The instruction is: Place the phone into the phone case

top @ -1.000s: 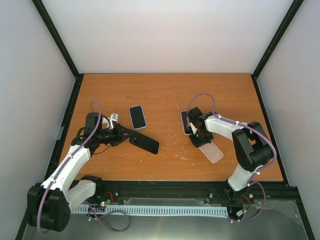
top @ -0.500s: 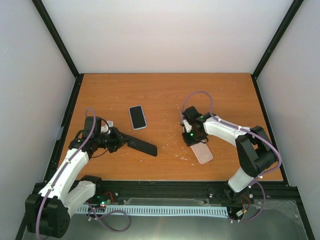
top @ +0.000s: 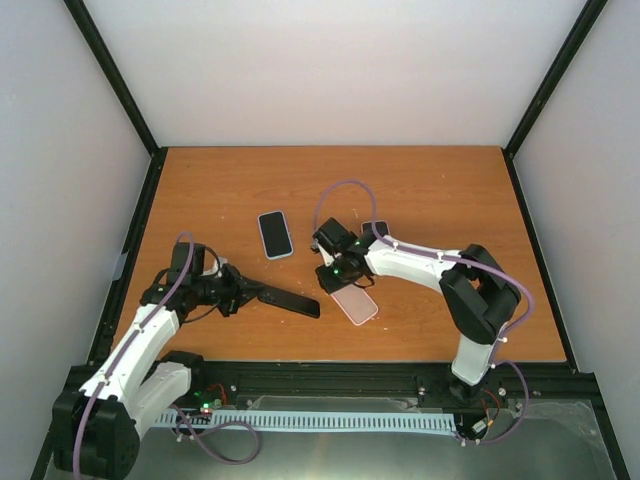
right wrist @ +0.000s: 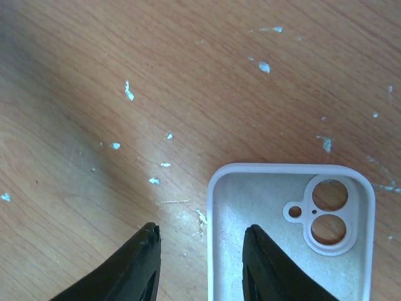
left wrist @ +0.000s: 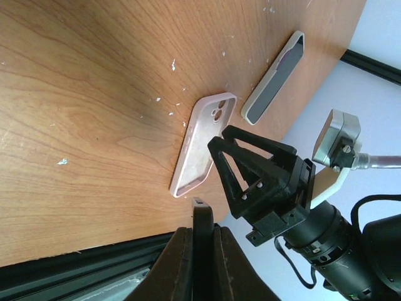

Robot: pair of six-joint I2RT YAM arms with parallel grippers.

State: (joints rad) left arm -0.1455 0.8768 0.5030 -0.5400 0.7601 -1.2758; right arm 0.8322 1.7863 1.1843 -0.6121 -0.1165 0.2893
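Note:
My left gripper (top: pixel 247 292) is shut on a dark phone (top: pixel 290 299), held edge-on low over the table's left front. In the left wrist view the phone (left wrist: pixel 202 216) stands out between the two fingers. The pale phone case (top: pixel 356 304) lies open side up near the table's middle, with its camera holes at the far end. My right gripper (top: pixel 336 276) stands open over the case's far-left corner. In the right wrist view the case (right wrist: pixel 282 232) has one finger (right wrist: pixel 262 266) over its inside and the other finger (right wrist: pixel 135 266) outside its wall. The left wrist view shows the case (left wrist: pixel 203 144) just beyond the phone's tip.
A second phone (top: pixel 275 234) with a light rim lies face up behind the left gripper. A third dark phone (top: pixel 378 229) lies partly hidden behind the right arm. Black frame rails run along the table's sides and front edge (top: pixel 330 372).
The right gripper has moved left toward the table's middle, and the case has come along with it. The left gripper with the phone has drawn back slightly and lower.

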